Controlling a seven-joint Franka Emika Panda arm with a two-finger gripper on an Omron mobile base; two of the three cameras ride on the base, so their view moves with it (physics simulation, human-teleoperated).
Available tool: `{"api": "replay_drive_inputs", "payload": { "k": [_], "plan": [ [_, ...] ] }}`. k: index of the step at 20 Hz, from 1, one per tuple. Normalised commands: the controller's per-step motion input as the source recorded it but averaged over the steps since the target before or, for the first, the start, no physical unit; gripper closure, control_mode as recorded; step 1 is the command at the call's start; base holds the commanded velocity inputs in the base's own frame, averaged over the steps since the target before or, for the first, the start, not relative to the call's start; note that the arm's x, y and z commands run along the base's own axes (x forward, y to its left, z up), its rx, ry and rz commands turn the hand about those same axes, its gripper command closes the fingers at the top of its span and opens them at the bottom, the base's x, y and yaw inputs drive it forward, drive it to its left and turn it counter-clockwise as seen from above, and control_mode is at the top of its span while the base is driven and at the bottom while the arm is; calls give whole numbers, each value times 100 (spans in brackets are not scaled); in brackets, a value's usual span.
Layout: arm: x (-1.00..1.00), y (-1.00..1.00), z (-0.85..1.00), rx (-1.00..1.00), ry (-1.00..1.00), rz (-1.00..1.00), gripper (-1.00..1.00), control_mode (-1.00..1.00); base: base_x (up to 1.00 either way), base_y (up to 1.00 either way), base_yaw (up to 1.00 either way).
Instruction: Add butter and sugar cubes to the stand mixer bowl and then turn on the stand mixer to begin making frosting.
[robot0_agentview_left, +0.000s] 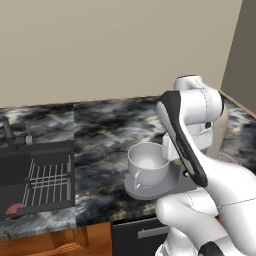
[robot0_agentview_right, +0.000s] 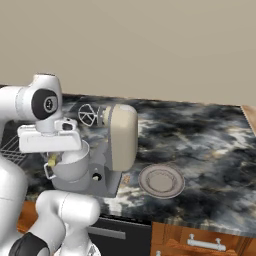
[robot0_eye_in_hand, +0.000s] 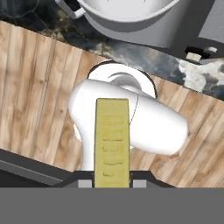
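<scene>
Hand view, pincer clamping butter

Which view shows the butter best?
The hand view: the butter fills the centre, a yellow stick held in the shut gripper. The right base view shows just a small yellow bit under the hand, by the bowl. In the left base view I cannot make it out.

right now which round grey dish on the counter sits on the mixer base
The light grey metal bowl with a side handle; the flat round grey plate lies apart on the dark marbled counter.
</scene>
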Motion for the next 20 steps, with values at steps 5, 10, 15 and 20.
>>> {"api": "replay_drive_inputs", "payload": {
  "k": [5, 10, 15, 20],
  "plan": [
    [30, 27, 0, 0, -5, 0, 100, -100, 0, 0, 0],
    [29, 24, -6, -3, -7, -2, 100, -100, 0, 0, 0],
    [38, 18, -17, -8, -9, -4, 100, -100, 0, 0, 0],
    [32, 3, -22, -5, -4, -4, 100, -100, 0, 0, 0]
  ]
}}
